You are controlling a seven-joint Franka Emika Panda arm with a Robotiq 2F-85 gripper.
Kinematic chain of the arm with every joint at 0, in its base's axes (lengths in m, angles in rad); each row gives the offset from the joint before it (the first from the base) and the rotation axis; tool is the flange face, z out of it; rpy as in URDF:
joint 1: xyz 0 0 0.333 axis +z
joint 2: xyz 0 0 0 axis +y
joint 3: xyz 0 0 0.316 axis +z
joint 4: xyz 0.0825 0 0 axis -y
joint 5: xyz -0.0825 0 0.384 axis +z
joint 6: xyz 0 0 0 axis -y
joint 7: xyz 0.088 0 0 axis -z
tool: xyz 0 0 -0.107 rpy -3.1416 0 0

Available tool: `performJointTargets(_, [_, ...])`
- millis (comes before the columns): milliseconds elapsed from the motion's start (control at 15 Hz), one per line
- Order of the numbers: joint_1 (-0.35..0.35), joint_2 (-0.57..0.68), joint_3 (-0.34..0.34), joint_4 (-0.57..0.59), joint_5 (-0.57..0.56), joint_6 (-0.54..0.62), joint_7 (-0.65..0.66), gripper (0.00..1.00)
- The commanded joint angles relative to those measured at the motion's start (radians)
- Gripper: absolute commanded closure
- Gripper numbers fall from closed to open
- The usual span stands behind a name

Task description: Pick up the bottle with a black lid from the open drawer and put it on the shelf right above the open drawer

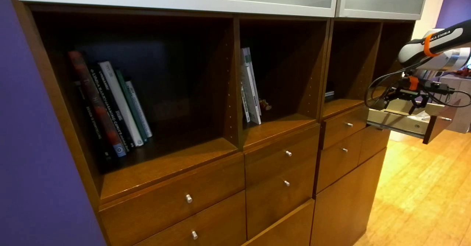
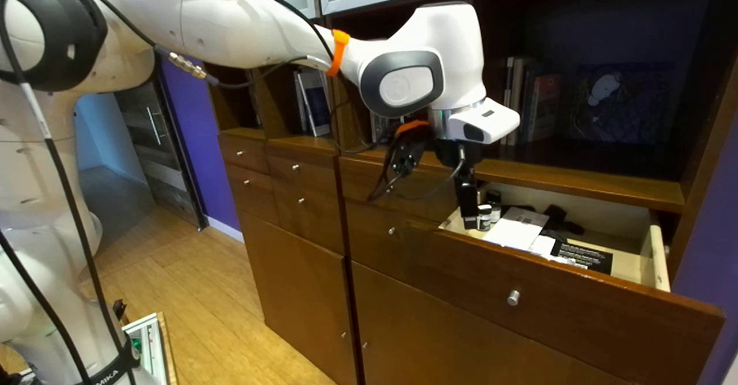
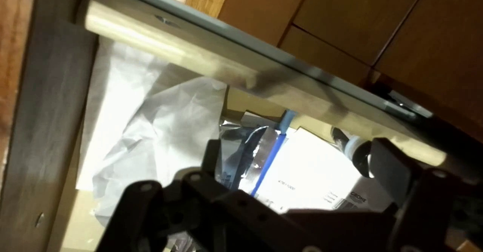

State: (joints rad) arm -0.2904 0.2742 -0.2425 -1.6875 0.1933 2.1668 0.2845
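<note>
The brown drawer [image 2: 576,295] stands open, with pale inner sides that also show in an exterior view [image 1: 399,120] and the wrist view [image 3: 211,61]. My gripper [image 2: 470,218] points down at the drawer, fingers wide apart and empty; it shows also in an exterior view [image 1: 399,108] and the wrist view [image 3: 298,148]. A pale bottle [image 2: 484,219] stands beside the fingertips, with a dark-lidded one [image 2: 494,199] behind it. In the wrist view a black-lidded bottle [image 3: 362,155] is partly hidden by the right finger; contact cannot be told. The shelf [image 2: 599,178] is right above the drawer.
The drawer also holds a white card [image 3: 313,169], a blue-edged clear bag [image 3: 249,157], white wrapping [image 3: 169,131] and a black card [image 2: 582,256]. Books [image 2: 533,105] and a dark picture [image 2: 622,105] stand on the shelf. The shelf's front edge overhangs the drawer's back.
</note>
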Motion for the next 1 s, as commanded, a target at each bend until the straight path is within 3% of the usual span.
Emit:
performJointTargets(0, [-0.03,0.064,0.021,0.056,0.121,0.017,-0.06,0.0])
performJointTargets(400, [-0.034,0.144,0.038,0.14,0.2,0.049,-0.055,0.0])
performJointTargets(933, [-0.038,0.202,0.034,0.197,0.193,0.059,-0.014,0.0])
